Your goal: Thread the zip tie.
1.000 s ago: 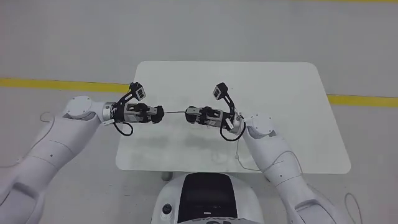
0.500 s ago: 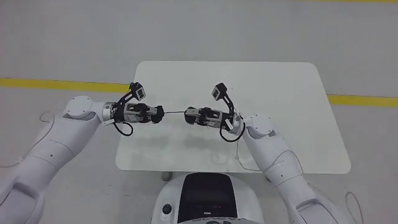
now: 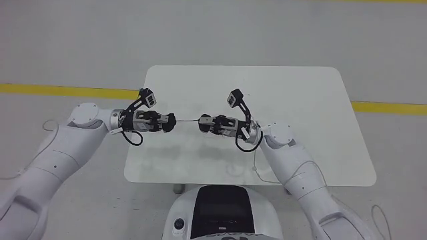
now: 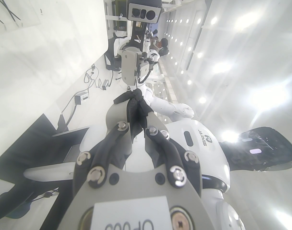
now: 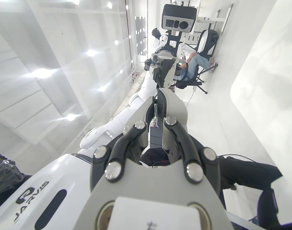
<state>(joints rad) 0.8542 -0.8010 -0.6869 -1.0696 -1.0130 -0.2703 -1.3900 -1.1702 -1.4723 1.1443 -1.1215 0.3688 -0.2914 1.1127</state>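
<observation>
Black strap: the zip tie (image 3: pixel 187 121) hangs in the air over the white bench (image 3: pixel 300 100), toward 9 o'clock from the bench's middle.
Long axis: it runs from 9 to 3 o'clock in the top view, almost straight, spanning the gap from one gripper to the other.
Left end: the left gripper (image 3: pixel 171 123) sits at the 9 o'clock end, fingers pressed together and pinching the tie.
Right end: the right gripper (image 3: pixel 202 123) sits at the 3 o'clock end, pinching the ribbed strap flat between its fingers.
Head or tail: too small to tell which end is which.
Nearer arm: neither; each holds one end, nose to nose.
Next move, as a judgement: the left gripper opens and lets go of its end, while the right keeps hold of the strap.
</observation>
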